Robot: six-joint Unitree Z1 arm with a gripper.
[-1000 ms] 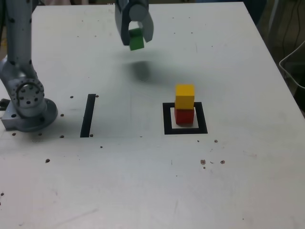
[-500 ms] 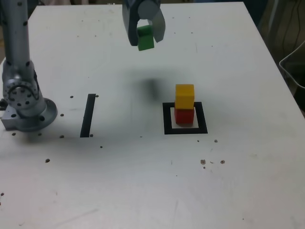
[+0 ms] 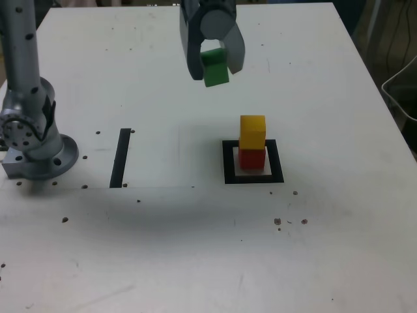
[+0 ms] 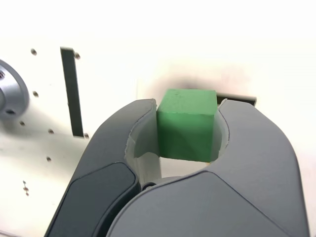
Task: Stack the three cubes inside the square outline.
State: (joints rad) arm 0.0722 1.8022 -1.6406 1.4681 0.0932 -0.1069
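Cubes number three, one of each colour: the green cube (image 3: 215, 67) is clamped between my fingers (image 3: 215, 65), and the yellow cube (image 3: 253, 132) sits on top of the red cube (image 3: 251, 159). In the wrist view the green block (image 4: 186, 123) is pinched on two opposite sides by my fingers (image 4: 187, 129), closed snugly on it with nothing else between them.

I judge the job about two-thirds done. The red cube stands in the white centre of the square outline (image 3: 229, 163), and the yellow one rests squarely enough on it, so two layers are built. What remains is the top layer: I hold the green cube in the air, well above the table (image 3: 313, 248) and off to the exterior view's left of the stack, farther back on the table. It has to come over the yellow cube, go down onto it and be released.

One square outline is visible, and one straight black strip (image 3: 120, 158) lies apart from it, nearer my base (image 3: 39, 153).
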